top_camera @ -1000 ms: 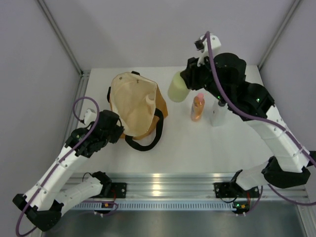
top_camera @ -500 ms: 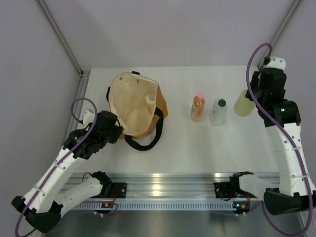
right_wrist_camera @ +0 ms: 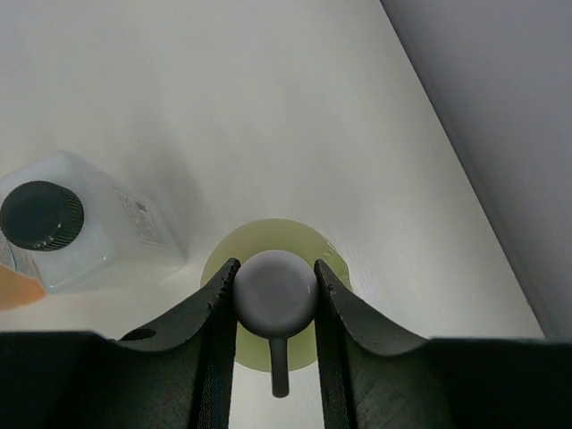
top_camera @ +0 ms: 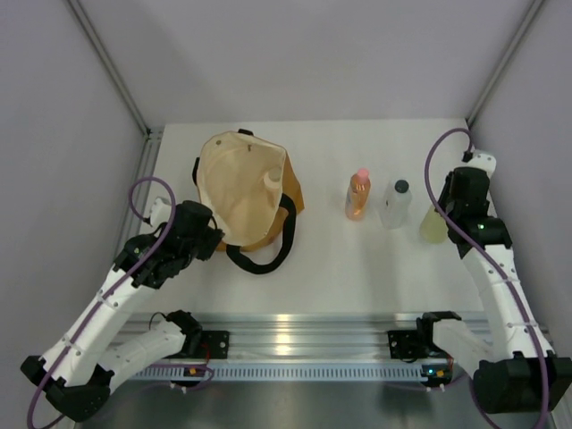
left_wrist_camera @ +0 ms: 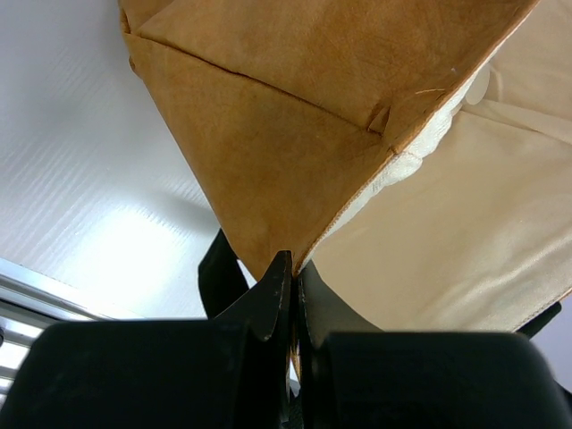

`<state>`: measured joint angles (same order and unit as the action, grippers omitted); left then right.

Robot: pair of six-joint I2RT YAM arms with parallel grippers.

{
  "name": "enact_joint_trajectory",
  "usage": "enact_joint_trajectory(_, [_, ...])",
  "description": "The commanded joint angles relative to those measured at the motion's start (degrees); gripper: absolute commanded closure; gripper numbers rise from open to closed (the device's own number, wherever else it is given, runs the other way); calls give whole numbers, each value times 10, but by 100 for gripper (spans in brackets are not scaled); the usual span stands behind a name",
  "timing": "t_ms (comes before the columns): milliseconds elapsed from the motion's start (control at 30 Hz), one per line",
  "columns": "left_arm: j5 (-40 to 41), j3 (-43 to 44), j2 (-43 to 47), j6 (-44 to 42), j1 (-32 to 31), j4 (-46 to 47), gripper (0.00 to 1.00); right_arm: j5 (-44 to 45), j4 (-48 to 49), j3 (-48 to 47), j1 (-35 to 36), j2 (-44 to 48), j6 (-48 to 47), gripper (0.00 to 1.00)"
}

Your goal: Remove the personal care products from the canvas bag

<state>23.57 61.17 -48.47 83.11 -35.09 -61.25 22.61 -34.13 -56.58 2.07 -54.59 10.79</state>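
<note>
The green bottle (right_wrist_camera: 220,261) hangs in my right gripper (right_wrist_camera: 275,268), whose fingers are clenched on its white cap (right_wrist_camera: 275,295), at the right side of the table (top_camera: 357,268), just right of the white bottle (top_camera: 394,206) and near the side wall. I cannot tell whether its base is on the table yet. That is my main worry: if I let go while it is above the surface or tilted, the rounded body could tip and roll into the white bottle or knock the amber bottle (top_camera: 357,197) beyond it. The cap is smooth and round, so it could also slip or twist between my fingers. My left gripper (left_wrist_camera: 290,261) is pinched tight on the rim of the bag (top_camera: 241,188), which lies open at the left of the table with its cream lining showing. If that thin fold of fabric slides out, the mouth could sag shut. I see no jar on the table, and I cannot tell whether the pale bump inside the bag is the jar. The white bottle carries a label of fine print, too small to read; no other writing or brand shows.
</note>
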Motion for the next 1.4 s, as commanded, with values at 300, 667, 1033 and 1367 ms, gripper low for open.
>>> enact_joint_trajectory(300, [-10,12,3,-11,-2,18,100,-20,309,123,-15,41,10,100])
enact_joint_trajectory(667, [-12,4,5,-8,-2,18,100,-46,388,196,-15,40,6,100])
enact_joint_trajectory(1033, [-19,-3,5,-2,-2,20,100,-66,377,218,-15,48,-9,50])
enact_joint_trajectory(1367, [-20,1,4,-7,-2,22,100,-87,284,128,-15,55,3,19])
